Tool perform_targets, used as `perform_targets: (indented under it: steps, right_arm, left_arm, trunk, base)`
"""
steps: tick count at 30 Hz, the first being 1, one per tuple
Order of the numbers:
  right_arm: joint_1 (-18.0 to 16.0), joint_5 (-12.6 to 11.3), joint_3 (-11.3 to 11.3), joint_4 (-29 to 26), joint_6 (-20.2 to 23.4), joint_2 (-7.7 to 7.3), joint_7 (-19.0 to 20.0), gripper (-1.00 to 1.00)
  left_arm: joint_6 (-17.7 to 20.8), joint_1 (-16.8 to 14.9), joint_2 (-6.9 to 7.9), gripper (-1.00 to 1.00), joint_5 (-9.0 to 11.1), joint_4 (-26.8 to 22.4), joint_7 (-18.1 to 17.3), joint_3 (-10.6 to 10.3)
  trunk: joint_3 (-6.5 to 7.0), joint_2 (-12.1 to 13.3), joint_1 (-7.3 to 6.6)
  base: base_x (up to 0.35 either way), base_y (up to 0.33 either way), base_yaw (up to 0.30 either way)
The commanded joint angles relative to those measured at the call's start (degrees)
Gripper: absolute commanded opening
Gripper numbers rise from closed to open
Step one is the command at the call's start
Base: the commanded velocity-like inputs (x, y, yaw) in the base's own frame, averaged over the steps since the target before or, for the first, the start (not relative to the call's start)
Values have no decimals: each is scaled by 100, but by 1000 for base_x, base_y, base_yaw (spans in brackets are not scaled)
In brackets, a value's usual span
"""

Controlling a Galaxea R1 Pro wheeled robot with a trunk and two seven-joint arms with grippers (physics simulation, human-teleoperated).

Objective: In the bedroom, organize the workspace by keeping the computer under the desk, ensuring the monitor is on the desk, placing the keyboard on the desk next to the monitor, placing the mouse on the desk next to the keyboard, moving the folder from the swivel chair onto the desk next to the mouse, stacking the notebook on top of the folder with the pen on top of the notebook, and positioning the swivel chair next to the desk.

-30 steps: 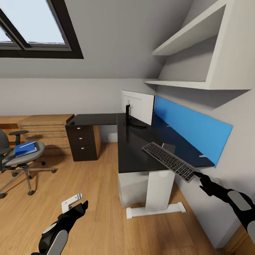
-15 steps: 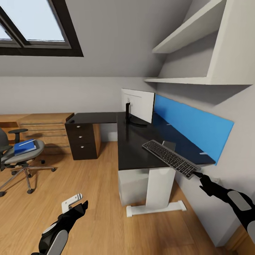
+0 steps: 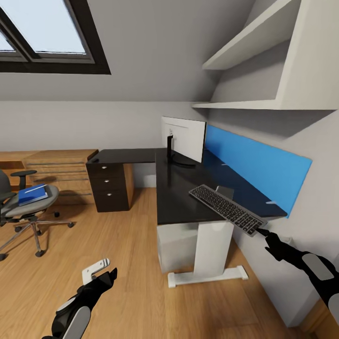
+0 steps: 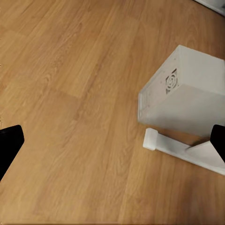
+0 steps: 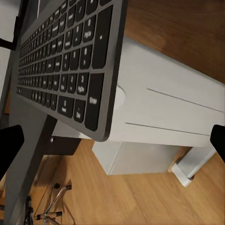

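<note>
At the bottom left of the head view, the left end effector (image 3: 100, 274) hangs over the wood floor (image 3: 127, 263) with its fingers spread wide and nothing in them. At the lower right, the right end effector (image 3: 263, 234) is open at the near corner of the keyboard (image 3: 227, 210). The keyboard is flat and black with pale letters, and it lies on the tabletop with its near end sticking out past the edge. Under the shiny black tabletop sits the boxy white computer (image 4: 187, 93). Farther back stands the wide monitor (image 3: 183, 140) on its thin stand. At the far left, the grey swivel chair (image 3: 23, 207) carries the bright blue folder (image 3: 32, 194).
</note>
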Motion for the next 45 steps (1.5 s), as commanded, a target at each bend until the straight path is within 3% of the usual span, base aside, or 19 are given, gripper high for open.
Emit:
perform_targets:
  steps: [1,15,28,34,45]
  right_arm:
    - [-5,-5,-26,2,39,2,9,100]
    - [-4,-5,-29,20,39,2,9,100]
    - [-4,-5,-35,108,27,2,8,100]
    - [-4,-5,-35,128,21,2,9,100]
    - [-2,-5,-31,129,21,2,9,100]
  left_arm:
    - [3,-5,7,100,50,8,57,-14]
    - [3,-5,10,100,47,79,53,-19]
    - [7,-5,5,100,34,77,57,-34]
    - [-1,-5,2,100,30,76,78,-92]
    - [0,-5,7,100,37,76,63,-105]
  trunk:
    - [-6,-3,0]
    - [-6,-3,0]
    - [-6,-3,0]
    - [-114,-244,132]
    - [-114,-244,132]
  base:
    - [72,0,0]
    - [158,-14,0]
    - [18,-6,0]
    - [0,0,0]
    - [13,10,0]
